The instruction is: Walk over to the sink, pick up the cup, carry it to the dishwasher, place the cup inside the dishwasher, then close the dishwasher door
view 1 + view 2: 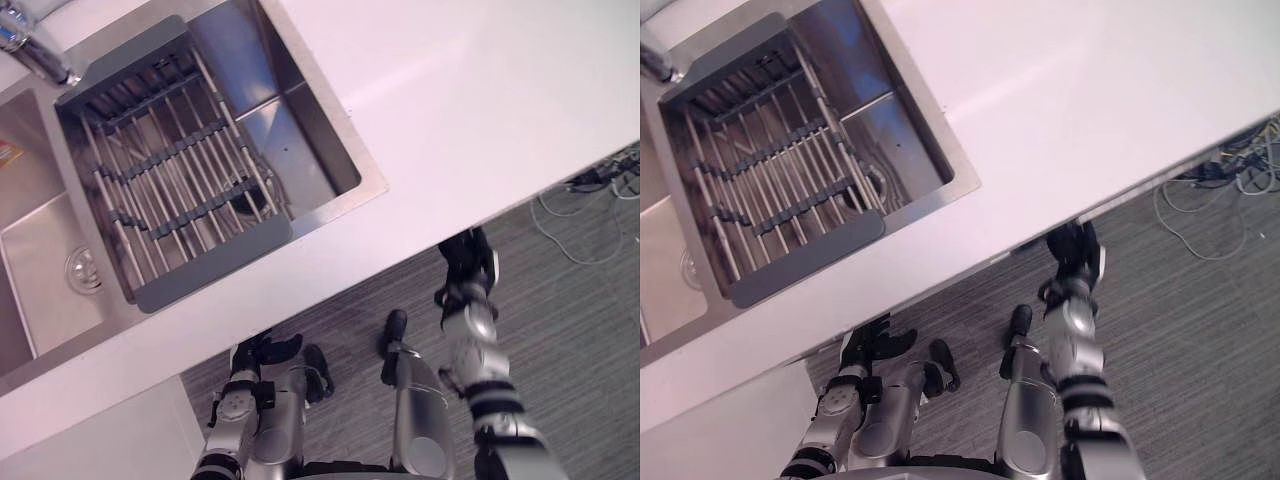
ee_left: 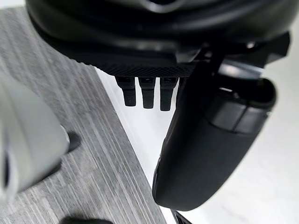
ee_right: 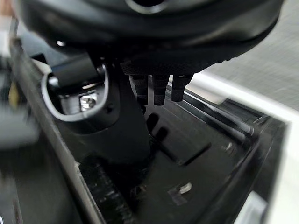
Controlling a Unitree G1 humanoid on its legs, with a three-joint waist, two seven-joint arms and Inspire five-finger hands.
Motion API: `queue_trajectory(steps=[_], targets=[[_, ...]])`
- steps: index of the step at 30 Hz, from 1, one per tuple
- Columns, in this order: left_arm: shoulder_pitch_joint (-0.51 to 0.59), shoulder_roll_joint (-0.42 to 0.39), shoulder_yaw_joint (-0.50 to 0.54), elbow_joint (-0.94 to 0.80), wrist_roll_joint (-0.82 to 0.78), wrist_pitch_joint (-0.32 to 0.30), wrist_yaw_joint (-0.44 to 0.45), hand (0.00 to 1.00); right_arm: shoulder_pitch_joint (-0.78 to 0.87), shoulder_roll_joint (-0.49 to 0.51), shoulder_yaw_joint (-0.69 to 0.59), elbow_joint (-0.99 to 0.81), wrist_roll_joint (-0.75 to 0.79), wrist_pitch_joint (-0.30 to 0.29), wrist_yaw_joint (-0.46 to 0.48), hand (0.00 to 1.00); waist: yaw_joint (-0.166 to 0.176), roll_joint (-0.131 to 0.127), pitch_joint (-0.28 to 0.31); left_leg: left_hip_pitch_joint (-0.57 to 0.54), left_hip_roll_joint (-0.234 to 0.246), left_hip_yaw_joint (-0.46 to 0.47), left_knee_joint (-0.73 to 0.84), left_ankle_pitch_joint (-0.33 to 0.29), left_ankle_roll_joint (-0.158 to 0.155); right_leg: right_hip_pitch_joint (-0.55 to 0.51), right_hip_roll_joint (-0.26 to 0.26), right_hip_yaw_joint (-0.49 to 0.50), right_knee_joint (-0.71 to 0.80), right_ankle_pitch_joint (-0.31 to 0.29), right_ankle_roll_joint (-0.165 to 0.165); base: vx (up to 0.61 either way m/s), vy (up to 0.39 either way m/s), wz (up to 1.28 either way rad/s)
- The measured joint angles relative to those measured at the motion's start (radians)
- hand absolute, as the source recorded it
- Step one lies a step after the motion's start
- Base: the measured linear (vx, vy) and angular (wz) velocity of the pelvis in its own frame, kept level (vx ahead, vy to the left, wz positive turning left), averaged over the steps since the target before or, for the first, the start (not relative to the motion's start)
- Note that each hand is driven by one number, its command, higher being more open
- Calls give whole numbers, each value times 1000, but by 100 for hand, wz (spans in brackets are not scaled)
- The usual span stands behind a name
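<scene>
You're at the sink (image 1: 300,125) with both hands low before the bench (image 1: 480,110), so I'd judge the pick-up already done. The left hand (image 1: 262,352) and right hand (image 1: 467,265) have fingers relaxed, grasping nothing; the right sits just under the bench edge. Where the cup is, you cannot tell. Next, finish closing the dishwasher door.

Your two head eyes look steeply down, sharing the sink (image 1: 300,150), white counter (image 1: 480,100) and grey floor (image 1: 580,330). Each wrist camera sits right behind its hand: the left hand (image 2: 210,149) faces floor beside a white surface (image 2: 280,196), the right hand (image 3: 112,121) a dark recess (image 3: 210,154).
</scene>
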Motion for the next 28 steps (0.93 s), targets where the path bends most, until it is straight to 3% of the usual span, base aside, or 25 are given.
queue_trajectory(steps=[6, 13, 17, 21, 24, 28], targets=[[-2, 28, 0, 27, 1, -8, -1, 90, 17, -83, 61, 52, -119, 50, 19, 90, -15, 2, 1, 1, 13, -87, 8, 7, -8, 99, 39, -35, -109, 25, 0, -10, -39, 31], [3, 49, 4, 53, 5, -3, -4, 90, 283, -80, 63, -90, -345, 35, 199, 90, -28, -5, -22, 60, 16, -181, -64, 31, -36, 219, 66, -111, -209, 38, -4, 4, -41, 30], [56, 68, 13, 71, 12, 16, -21, 90, 452, 22, 28, -96, -428, -3, 263, 90, -40, -49, -142, 131, 9, -199, -162, 70, -53, 282, 78, -137, -261, 38, -4, 94, -36, 17], [97, 90, 20, 93, 25, 23, -29, 90, 511, 63, -11, 24, -486, -3, 270, 90, -43, -91, -220, 188, 6, -192, -198, 71, -55, 335, 84, -135, -294, 36, -1, 73, 19, 0], [131, 98, 53, 105, 24, 32, -44, 90, 523, 67, -15, 109, -491, -2, 273, 90, -42, -110, -246, 224, 5, -169, -210, 71, -55, 355, 84, -112, -296, 35, 2, 29, 49, -18], [169, 104, 55, 105, 24, 36, -48, 90, 555, 67, -19, 170, -519, 5, 285, 90, -43, -109, -278, 255, 0, -153, -223, 71, -55, 372, 84, -94, -306, 39, 8, 7, 32, -15]])
